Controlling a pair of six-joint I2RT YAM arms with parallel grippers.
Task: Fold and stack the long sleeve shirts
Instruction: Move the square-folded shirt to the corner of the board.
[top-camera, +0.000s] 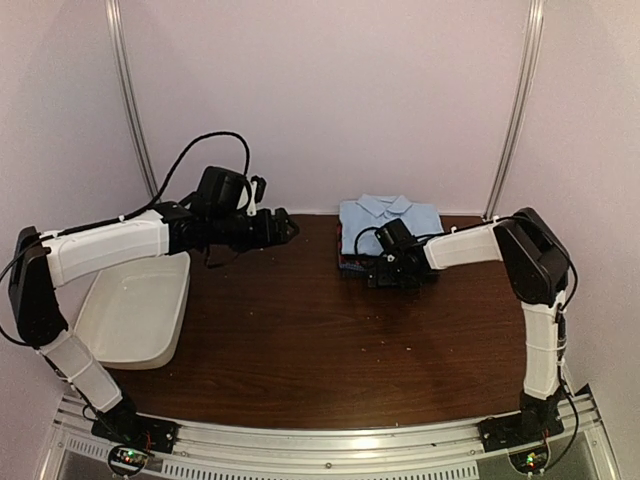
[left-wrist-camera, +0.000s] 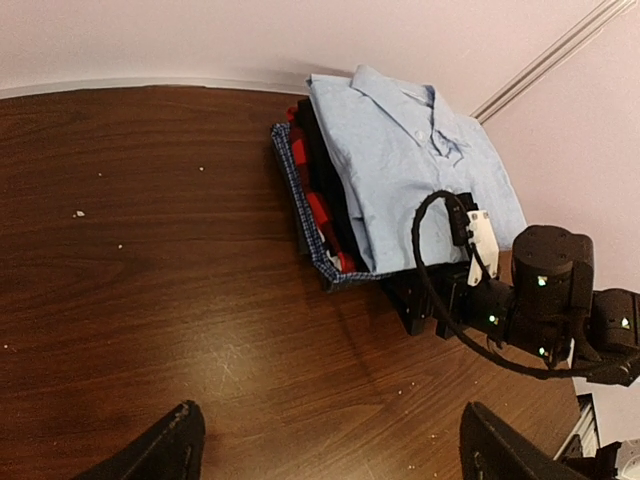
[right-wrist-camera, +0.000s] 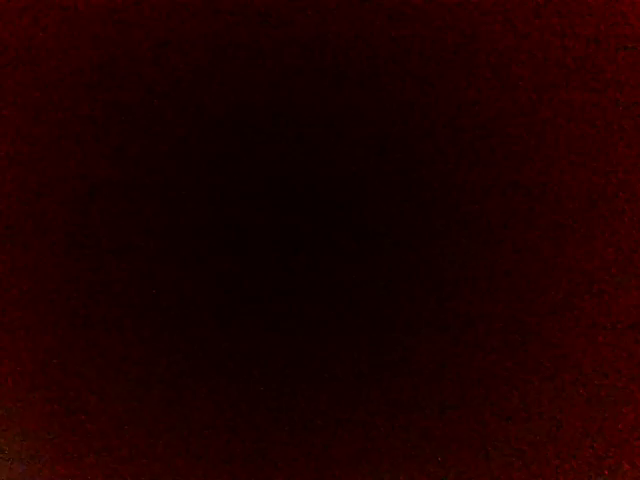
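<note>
A folded light blue collared shirt (top-camera: 388, 222) lies on top of a stack at the table's back, right of centre. In the left wrist view the light blue shirt (left-wrist-camera: 410, 170) covers folded black, red (left-wrist-camera: 322, 215) and blue check (left-wrist-camera: 296, 195) shirts. My right gripper (top-camera: 388, 272) is low at the stack's near edge, and its fingers (left-wrist-camera: 425, 305) touch the stack's corner. I cannot tell how its jaws stand, because the right wrist view is almost black. My left gripper (top-camera: 287, 228) hovers left of the stack, open and empty (left-wrist-camera: 330, 440).
A white plastic tub (top-camera: 135, 310) stands at the table's left edge under my left arm. The dark wooden table (top-camera: 300, 340) meets pale walls at the back. A black cable (left-wrist-camera: 430, 290) loops off my right wrist beside the stack.
</note>
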